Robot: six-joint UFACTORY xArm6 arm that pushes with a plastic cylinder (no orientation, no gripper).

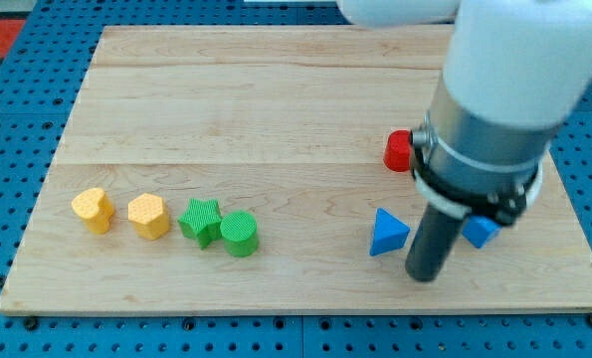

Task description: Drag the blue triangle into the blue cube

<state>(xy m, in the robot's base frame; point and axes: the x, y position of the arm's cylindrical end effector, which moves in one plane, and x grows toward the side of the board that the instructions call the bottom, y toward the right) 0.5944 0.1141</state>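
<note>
The blue triangle (387, 232) lies on the wooden board at the view's lower right. The blue cube (481, 232) sits to its right, partly hidden behind my rod and arm. My tip (424, 275) rests on the board between the two, just below and to the right of the triangle, with a small gap to it. The cube is up and to the right of the tip.
A red block (398, 150) sits above the triangle, partly hidden by the arm. At the view's lower left stand a yellow heart-like block (94, 210), a yellow hexagon (148, 216), a green star (201, 221) and a green cylinder (240, 234). The board's bottom edge (305, 306) is near the tip.
</note>
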